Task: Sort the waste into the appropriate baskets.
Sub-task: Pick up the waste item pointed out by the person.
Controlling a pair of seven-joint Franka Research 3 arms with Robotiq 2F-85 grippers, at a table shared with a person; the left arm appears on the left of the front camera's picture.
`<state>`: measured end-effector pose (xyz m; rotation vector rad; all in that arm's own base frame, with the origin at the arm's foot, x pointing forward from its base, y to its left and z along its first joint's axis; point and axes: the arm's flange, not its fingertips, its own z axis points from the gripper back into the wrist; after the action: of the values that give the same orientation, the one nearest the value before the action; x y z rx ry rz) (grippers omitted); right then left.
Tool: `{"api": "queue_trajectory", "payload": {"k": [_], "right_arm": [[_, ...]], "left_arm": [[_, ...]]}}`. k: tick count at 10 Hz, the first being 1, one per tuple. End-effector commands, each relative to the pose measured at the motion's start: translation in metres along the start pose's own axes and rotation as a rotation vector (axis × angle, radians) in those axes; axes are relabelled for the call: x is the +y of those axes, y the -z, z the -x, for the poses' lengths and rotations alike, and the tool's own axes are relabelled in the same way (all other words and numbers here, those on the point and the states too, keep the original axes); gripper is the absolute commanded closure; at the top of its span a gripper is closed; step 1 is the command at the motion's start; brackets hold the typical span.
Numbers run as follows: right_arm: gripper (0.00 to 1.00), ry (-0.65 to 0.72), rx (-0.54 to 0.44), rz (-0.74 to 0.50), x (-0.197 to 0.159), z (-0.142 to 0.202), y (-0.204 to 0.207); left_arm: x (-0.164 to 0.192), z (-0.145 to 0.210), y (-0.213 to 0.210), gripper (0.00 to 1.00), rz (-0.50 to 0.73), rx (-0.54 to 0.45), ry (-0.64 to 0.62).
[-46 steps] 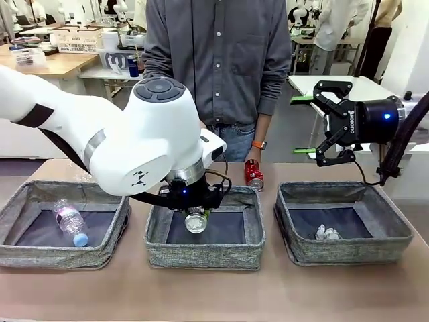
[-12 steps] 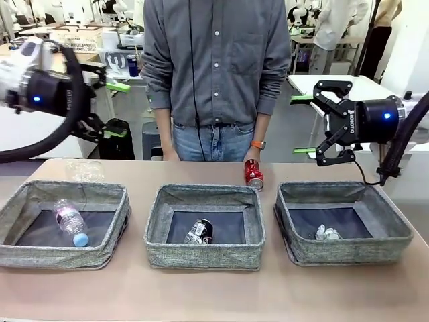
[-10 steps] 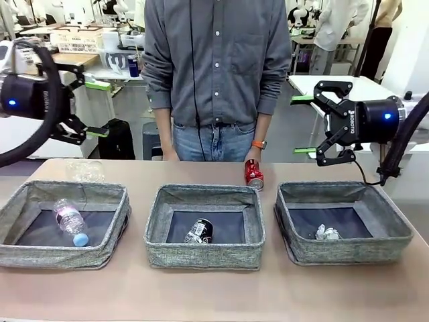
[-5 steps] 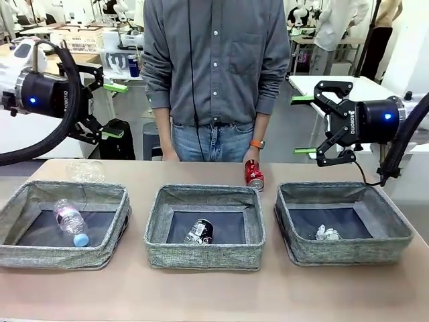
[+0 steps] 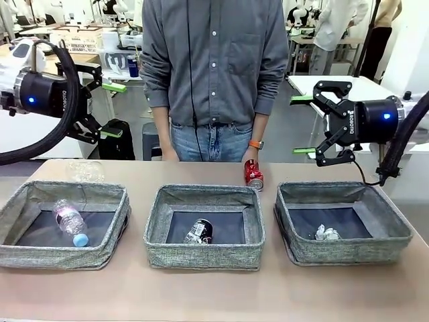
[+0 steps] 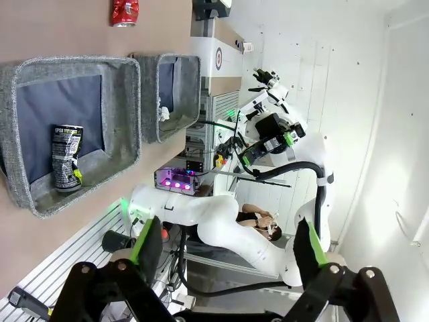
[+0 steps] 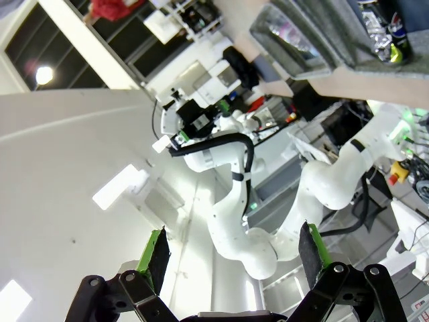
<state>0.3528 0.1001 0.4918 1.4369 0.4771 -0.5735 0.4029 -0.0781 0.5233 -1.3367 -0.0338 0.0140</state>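
Three grey baskets stand in a row: left (image 5: 64, 258), middle (image 5: 204, 258), right (image 5: 348, 251). In the left one lies a clear bottle (image 5: 69, 221) with a pink label and a blue cap. The black-and-white can (image 5: 198, 231) (image 6: 67, 157) lies in the middle one. The white-silver wad (image 5: 328, 233) is in the right one. A second clear bottle (image 5: 84, 170) lies on the table behind the left basket. The red can (image 5: 253, 174) (image 6: 125, 11) lies behind the middle basket, under the person's hand (image 5: 252, 153). My left gripper (image 5: 107, 111) (image 6: 228, 241) hangs open, high at the left. My right gripper (image 5: 305, 124) (image 7: 233, 255) is open, high above the right basket.
The person stands at the far edge behind the middle basket. A strip of bare table (image 5: 214, 295) runs in front of the baskets. Other tables and boxes are far behind.
My left gripper has let the black-and-white can go into the middle basket and drawn back high to the left, now holding still. The right arm has not moved.
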Motion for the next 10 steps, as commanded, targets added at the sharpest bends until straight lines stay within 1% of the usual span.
{"api": "queue_trajectory", "payload": {"k": [1,10], "right_arm": [[0.00,0.007,0.012,-0.016,0.0037,0.0023,0.0018],[0.00,0.007,0.012,-0.016,0.0037,0.0023,0.0018]], "left_arm": [[-0.0007,0.0017,-0.0035,0.00,0.014,0.012,0.021],[-0.0007,0.0017,-0.0035,0.00,0.014,0.012,0.021]]}}
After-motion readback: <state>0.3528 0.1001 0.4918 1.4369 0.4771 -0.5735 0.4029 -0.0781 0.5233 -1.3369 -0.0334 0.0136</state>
